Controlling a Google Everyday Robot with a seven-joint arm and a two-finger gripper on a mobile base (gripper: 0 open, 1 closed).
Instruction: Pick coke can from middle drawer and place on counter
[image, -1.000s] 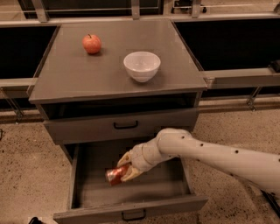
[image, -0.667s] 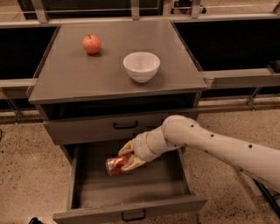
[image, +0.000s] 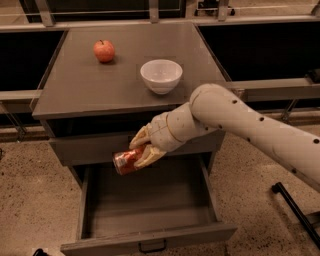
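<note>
- Holding the can (image: 125, 162) is the gripper (image: 143, 149). Its two yellowish fingers (image: 138, 139) are pinched on the can's right end, one on top and one underneath.
- The can is red with a silvery end. It lies sideways and tilts a bit, so the left end sits lower.
- It hangs in the air over the far part of the open drawer (image: 150, 210), clear of the drawer's floor as far as I can tell.
- From this angle the can overlaps the bottom edge of the upper drawer (image: 85, 150), which is closed.
- The open drawer is pulled well out toward the near side, with a small black handle (image: 152, 246) on its front.
- The arm (image: 260, 132) is white with little dark dots. It comes in from the right and bends down past the near right corner of the counter (image: 95, 90), and the wrist sits just in front of the cabinet.
- The counter is above the gripper, and the can is below its near edge, not on it.
- On the counter there's an apple (image: 104, 51) at the far left and a white bowl (image: 161, 75) closer to the middle, with the two well apart.
- The bowl stands upright, close to the arm's bend but not touching it.
- Speckled floor (image: 35, 200) runs all around the cabinet.
</note>
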